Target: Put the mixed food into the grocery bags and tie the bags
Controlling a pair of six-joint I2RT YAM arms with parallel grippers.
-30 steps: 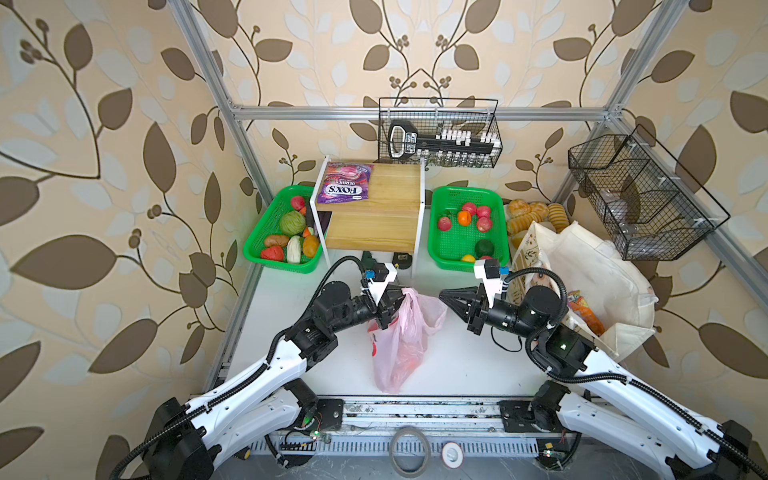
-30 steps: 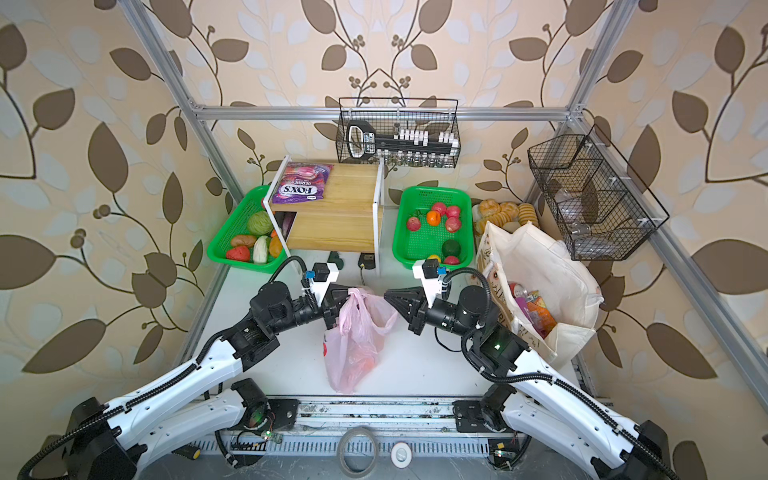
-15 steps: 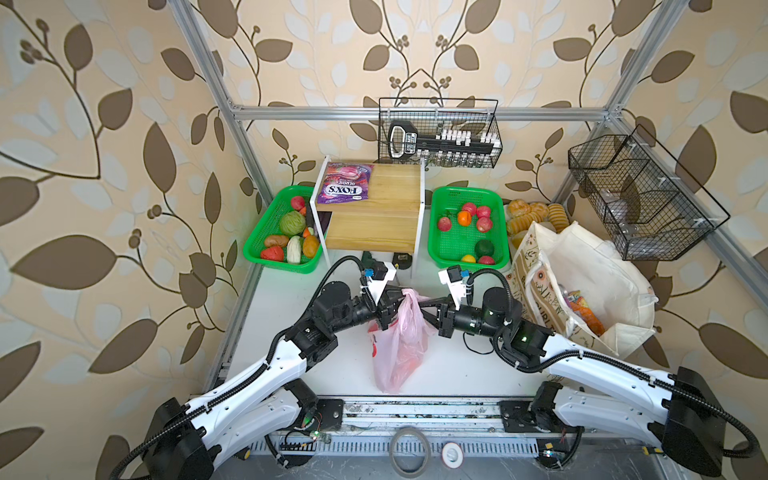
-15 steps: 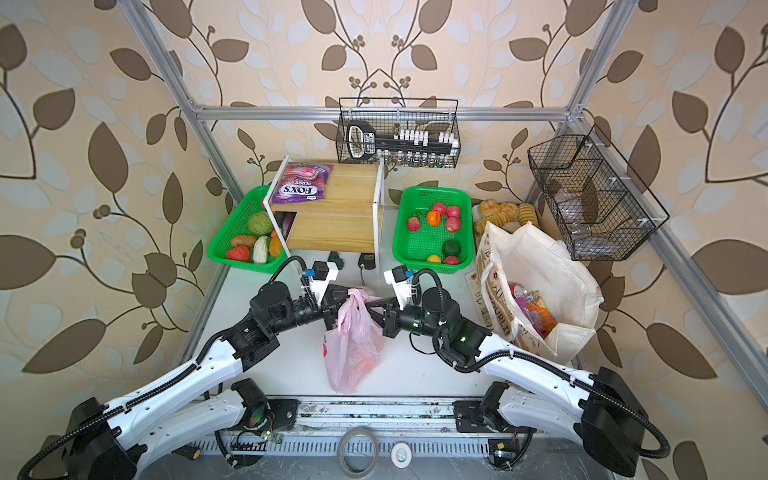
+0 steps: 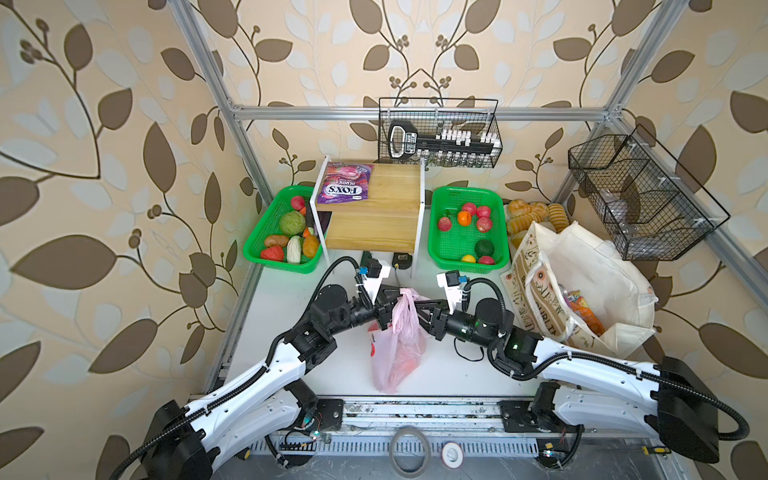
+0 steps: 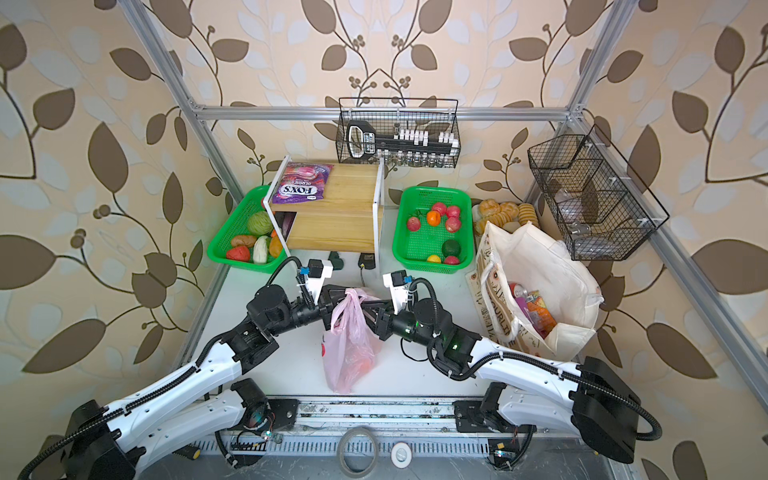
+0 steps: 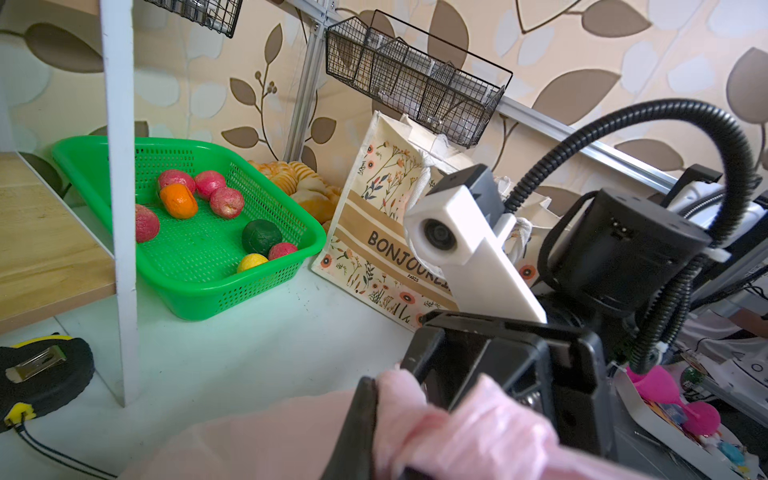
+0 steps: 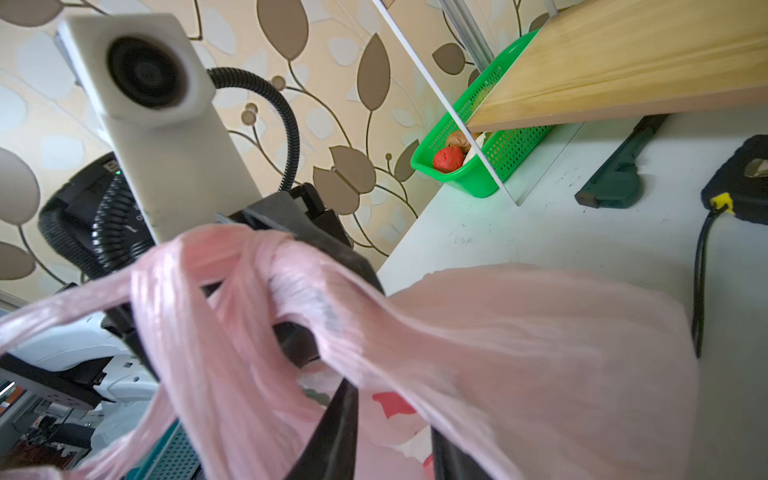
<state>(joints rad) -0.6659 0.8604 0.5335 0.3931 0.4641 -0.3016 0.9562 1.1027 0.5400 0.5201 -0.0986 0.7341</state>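
While our left gripper pinches the bag at its top, our right gripper touches it, jaws spread.

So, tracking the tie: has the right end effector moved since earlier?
Yes: right end effector moved away from the canvas tote, toward the pink bag.

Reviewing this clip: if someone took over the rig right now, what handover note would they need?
Left gripper: shut on a handle of the pink bag, holding it up.
Right gripper: jaws parted at the same handles; no grip that I can confirm.
Pink bag rests mid-table, an orange-red shape showing through it. Canvas tote stands open at the right, with the orange packet, magenta packet and red can inside.
Done: food looks bagged.
Left: knot the pink bag's handles, then close the tote.
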